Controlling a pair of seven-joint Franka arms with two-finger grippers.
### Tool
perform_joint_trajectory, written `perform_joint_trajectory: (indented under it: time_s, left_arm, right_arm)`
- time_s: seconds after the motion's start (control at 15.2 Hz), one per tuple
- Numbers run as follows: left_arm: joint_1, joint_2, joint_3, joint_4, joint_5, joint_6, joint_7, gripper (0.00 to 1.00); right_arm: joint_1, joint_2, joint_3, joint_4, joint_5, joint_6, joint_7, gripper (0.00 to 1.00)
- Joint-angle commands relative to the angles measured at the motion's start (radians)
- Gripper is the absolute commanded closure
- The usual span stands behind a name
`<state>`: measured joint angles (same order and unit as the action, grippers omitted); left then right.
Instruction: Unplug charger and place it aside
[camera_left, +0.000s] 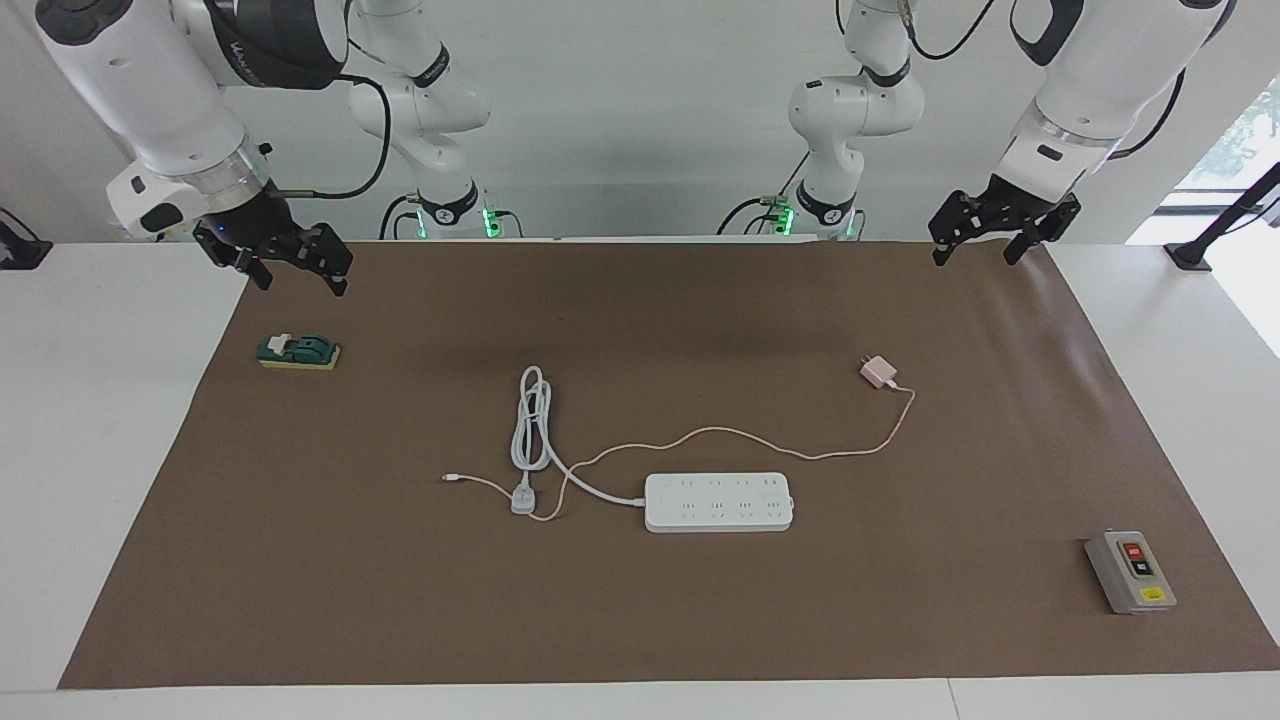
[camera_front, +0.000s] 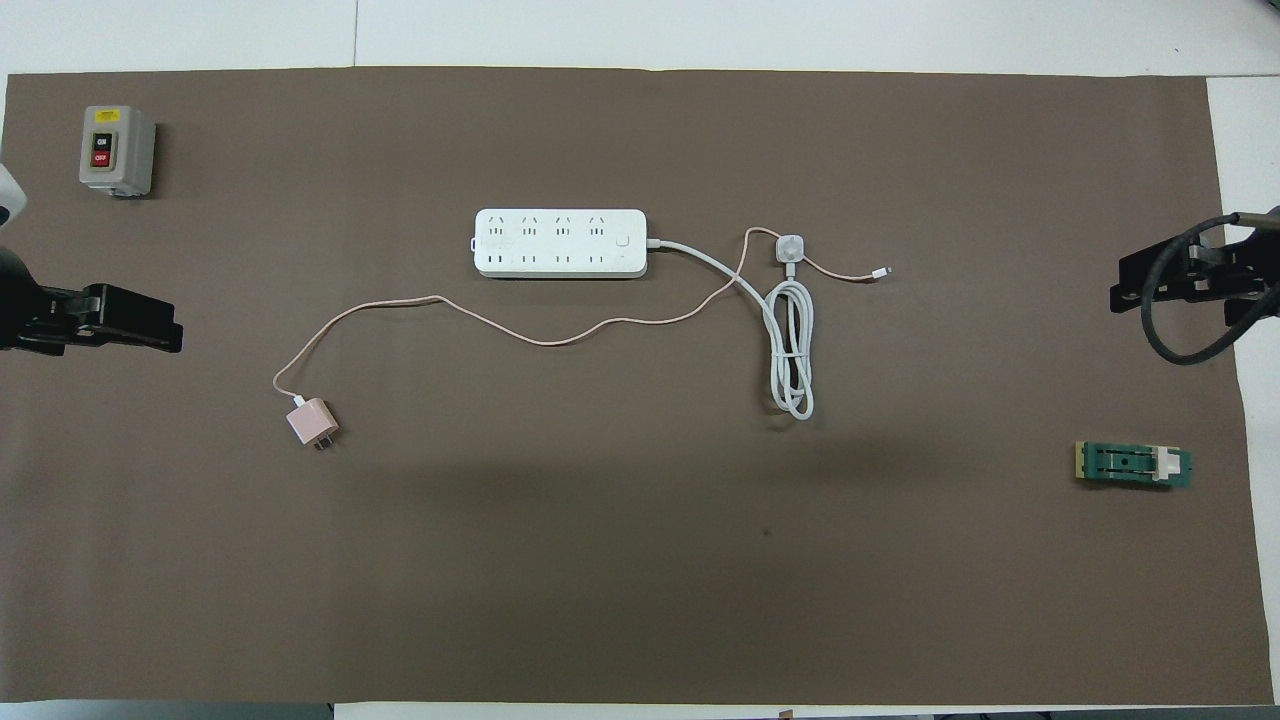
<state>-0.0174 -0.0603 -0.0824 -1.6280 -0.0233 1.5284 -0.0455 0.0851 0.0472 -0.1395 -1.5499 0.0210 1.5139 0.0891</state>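
The charger (camera_left: 879, 372) (camera_front: 311, 422) is a small pale-pink cube lying unplugged on the brown mat of the desk (camera_left: 700, 620) (camera_front: 640, 600), its metal prongs bare and pointing toward the robots. It sits nearer to the robots than the white power strip (camera_left: 719, 502) (camera_front: 560, 243), toward the left arm's end. Its thin pink cable (camera_left: 700, 433) (camera_front: 500, 330) winds loosely past the strip, crosses the strip's white cord (camera_left: 530, 425) (camera_front: 790, 340) and ends in a small free connector
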Motion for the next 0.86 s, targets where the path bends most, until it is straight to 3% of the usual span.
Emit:
perform_joint_trajectory:
  time_s: [0.0, 0.79]
  left_arm:
    - [0.001, -0.013, 0.004, -0.007, -0.006, -0.004, -0.005, 0.00]
    - [0.001, -0.013, 0.004, -0.009, -0.004, -0.004, -0.005, 0.00]
  right_arm:
    - [-0.005, -0.015, 0.009, -0.018, -0.007, -0.004, -0.020, 0.00]
    - [-0.008, -0.021, 0.009, -0.018, -0.007, -0.014, -0.017, 0.00]
